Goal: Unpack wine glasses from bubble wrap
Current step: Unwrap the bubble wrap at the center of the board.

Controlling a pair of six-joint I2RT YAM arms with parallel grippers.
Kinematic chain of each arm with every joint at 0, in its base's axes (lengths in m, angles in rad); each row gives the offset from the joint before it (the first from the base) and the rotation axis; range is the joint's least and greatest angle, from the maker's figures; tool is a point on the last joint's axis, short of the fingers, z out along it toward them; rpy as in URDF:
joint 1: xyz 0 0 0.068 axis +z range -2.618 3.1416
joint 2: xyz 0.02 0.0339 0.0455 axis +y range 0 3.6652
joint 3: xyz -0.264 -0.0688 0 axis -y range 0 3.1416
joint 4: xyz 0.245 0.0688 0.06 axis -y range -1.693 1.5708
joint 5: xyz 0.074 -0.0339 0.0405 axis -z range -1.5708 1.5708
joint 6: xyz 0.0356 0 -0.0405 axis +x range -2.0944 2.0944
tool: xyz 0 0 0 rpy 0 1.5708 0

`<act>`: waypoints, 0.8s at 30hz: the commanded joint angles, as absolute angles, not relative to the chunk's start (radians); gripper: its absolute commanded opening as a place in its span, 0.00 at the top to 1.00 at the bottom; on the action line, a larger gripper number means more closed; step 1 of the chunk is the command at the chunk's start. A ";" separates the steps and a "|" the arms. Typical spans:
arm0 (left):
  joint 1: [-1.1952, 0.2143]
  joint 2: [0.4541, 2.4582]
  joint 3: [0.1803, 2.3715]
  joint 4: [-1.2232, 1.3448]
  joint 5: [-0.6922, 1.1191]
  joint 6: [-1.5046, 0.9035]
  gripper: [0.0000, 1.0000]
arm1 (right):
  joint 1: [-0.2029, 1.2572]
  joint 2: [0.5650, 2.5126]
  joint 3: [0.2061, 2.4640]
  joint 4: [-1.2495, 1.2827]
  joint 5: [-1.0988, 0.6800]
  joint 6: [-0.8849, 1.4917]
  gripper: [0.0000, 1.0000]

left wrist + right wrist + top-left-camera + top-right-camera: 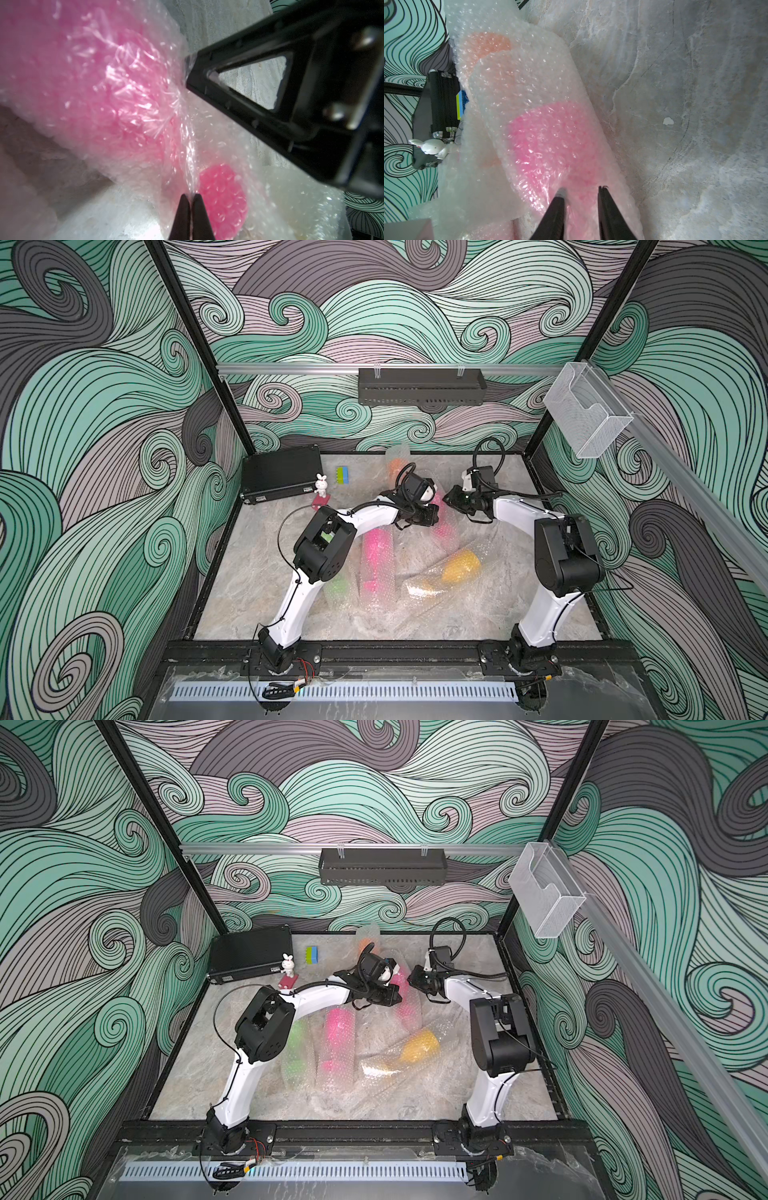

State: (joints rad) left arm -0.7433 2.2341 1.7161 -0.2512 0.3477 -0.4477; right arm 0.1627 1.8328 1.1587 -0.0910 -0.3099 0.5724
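In the middle of the table lies a hot pink wine glass [550,135] rolled in bubble wrap [529,79]. My left gripper [190,196] is shut on a thin fold of that wrap beside the glass's round pink foot [223,199]. The jaws of my right gripper [581,188] stand partly apart and straddle the wrap at the pink glass without gripping it yet; one of its fingers [207,68] dents the wrap. In both top views the two grippers [436,512] [451,497] meet over this bundle [409,1006]. Other wrapped glasses lie around: pink [376,547], yellow [461,566], green [338,585], orange [397,464].
A black case [282,477], a white rabbit figure [321,485] and a green-blue block [343,475] stand at the back left. A black tray [419,385] hangs on the back rail and a clear box [586,414] on the right rail. Loose wrap [436,614] lies near the front.
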 commanded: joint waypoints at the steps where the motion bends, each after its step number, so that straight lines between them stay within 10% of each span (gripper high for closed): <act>1: -0.763 2.206 1.706 -0.333 0.367 -0.427 1.00 | 0.131 1.807 1.168 0.015 -0.337 0.624 0.70; 24: -0.756 2.218 1.788 -0.371 0.382 -0.407 1.00 | 0.115 1.803 1.101 0.007 -0.327 0.574 0.70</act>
